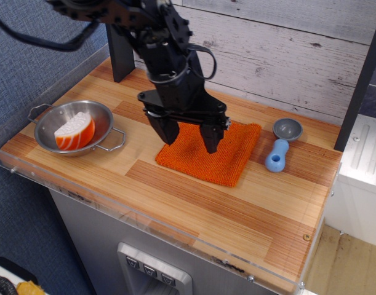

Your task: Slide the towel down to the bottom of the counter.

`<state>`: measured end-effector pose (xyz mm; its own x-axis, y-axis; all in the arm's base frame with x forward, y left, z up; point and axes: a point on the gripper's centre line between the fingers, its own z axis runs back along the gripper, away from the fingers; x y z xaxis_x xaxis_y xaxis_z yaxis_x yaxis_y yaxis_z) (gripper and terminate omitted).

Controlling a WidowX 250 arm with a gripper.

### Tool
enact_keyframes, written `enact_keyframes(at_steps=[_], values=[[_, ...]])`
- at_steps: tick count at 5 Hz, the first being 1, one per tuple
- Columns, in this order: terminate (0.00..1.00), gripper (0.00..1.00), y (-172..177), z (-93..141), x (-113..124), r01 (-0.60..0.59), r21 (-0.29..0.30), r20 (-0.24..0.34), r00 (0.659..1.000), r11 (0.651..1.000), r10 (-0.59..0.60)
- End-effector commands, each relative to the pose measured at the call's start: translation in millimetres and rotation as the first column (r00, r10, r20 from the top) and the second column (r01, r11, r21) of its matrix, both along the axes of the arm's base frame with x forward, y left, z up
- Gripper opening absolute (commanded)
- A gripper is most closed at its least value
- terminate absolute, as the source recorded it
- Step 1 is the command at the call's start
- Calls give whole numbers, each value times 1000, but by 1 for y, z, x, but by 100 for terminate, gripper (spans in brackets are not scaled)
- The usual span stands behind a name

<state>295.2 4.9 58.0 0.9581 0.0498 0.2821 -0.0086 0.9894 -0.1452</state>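
Observation:
The bright orange towel (229, 157) lies flat on the wood-plank counter (194, 200), in the middle towards the back, slightly skewed. My black gripper (189, 140) hangs over the towel's left half, pointing down with its two fingers spread open. The left fingertip (167, 136) is at the towel's left edge and the right fingertip (211, 145) is over its middle. I cannot tell whether the tips touch the cloth. Nothing is held between the fingers.
A steel bowl (105, 114) with an orange-and-white slice toy (75, 131) stands at the left. A scoop with a small grey bowl (287, 129) and a blue handle lies right of the towel. A dark post (120, 52) stands at the back left. A clear acrylic rim (144, 216) lines the front edge.

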Motion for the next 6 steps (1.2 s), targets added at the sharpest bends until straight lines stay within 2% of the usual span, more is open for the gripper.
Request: enact_keyframes(at_steps=[1, 3, 4, 6], values=[[0, 100, 2, 15, 19, -14, 21, 29, 999, 1000, 14], [0, 100, -18, -19, 56, 14, 72, -39, 999, 997, -12], [0, 100, -29, -38, 56, 37, 93, -87, 996, 995, -28], [0, 100, -33, -43, 43, 44, 108, -121, 992, 993, -30]])
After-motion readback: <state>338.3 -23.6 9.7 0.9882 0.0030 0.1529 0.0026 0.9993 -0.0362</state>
